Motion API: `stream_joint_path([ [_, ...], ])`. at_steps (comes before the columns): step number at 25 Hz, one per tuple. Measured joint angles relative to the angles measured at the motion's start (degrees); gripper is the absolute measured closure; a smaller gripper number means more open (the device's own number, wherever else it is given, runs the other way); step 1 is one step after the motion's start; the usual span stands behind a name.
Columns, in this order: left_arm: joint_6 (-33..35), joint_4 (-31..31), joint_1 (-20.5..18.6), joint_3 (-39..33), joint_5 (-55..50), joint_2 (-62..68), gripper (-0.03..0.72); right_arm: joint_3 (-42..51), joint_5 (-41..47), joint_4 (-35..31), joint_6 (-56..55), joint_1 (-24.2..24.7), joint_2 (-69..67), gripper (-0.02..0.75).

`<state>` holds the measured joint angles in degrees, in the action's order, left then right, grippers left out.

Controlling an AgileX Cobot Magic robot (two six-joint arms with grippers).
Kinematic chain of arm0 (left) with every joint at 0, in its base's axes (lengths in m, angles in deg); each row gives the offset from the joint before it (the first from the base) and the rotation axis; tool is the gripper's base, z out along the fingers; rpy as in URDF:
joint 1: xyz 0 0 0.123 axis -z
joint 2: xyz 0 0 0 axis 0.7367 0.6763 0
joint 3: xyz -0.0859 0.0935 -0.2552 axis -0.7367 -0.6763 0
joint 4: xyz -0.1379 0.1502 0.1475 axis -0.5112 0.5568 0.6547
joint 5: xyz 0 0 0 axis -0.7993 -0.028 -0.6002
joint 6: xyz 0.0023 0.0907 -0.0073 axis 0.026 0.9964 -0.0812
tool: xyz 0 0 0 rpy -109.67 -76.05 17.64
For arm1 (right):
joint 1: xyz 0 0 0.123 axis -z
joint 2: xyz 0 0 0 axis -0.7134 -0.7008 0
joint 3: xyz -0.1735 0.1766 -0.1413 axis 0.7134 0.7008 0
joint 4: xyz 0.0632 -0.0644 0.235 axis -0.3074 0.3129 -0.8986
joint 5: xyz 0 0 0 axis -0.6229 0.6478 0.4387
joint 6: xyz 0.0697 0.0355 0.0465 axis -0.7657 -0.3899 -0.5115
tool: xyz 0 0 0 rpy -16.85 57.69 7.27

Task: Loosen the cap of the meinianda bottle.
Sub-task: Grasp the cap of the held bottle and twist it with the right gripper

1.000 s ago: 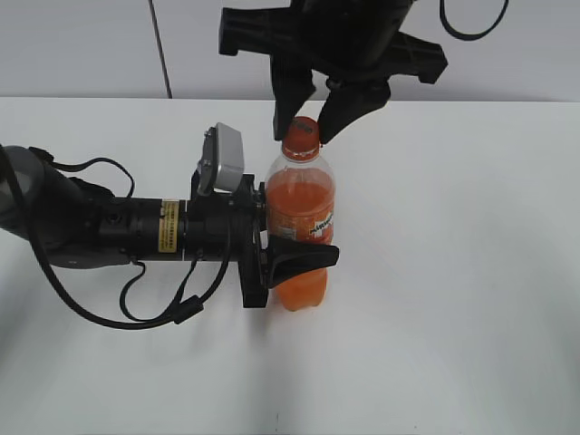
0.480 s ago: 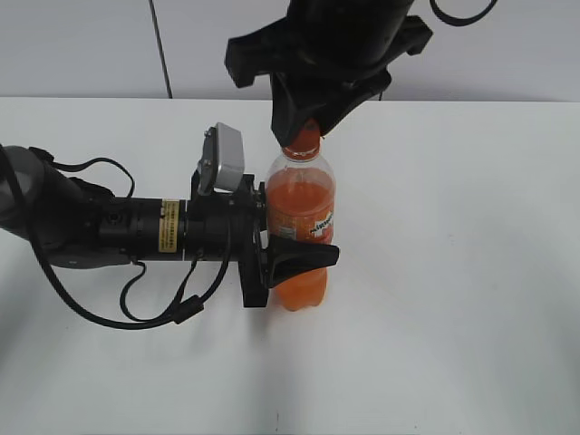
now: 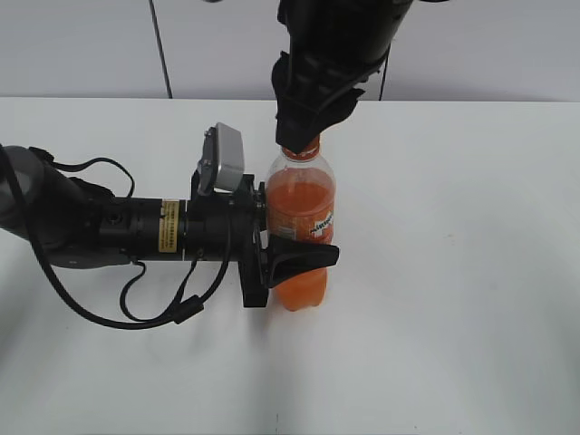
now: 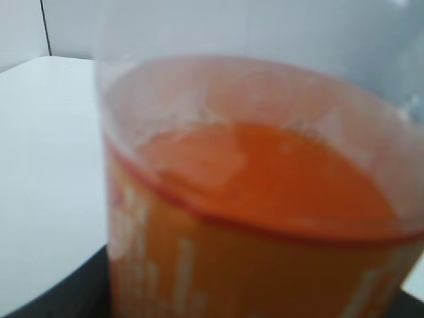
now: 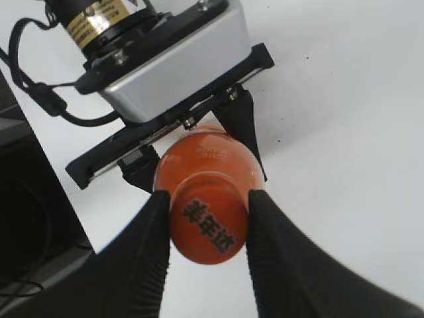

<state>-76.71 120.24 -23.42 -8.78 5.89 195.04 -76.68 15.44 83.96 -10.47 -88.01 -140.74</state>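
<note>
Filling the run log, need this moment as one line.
stage: cap twist | left gripper: shut on bottle, upright on table | right gripper: shut on cap | cap: on

The meinianda bottle, clear and filled with orange drink, is stood upright on the white table. Its orange cap is seated on the neck.

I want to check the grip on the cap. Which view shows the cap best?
The right wrist view: the cap sits between the right gripper fingers, printed top visible. The exterior view shows only its lower edge. The left wrist view shows none.
</note>
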Motion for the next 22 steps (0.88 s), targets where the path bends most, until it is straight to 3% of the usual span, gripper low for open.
stream_joint_path([
  [14, 0.00, 0.93, -0.05, 0.10, 0.00, -0.05, 0.273, 0.00, 0.15, -0.36, 39.82, -0.06, 0.00, 0.469],
  [22, 0.00, 0.93, -0.05, 0.10, 0.00, -0.05, 0.273, 0.00, 0.21, -0.31, 44.75, -0.06, 0.00, 0.469],
])
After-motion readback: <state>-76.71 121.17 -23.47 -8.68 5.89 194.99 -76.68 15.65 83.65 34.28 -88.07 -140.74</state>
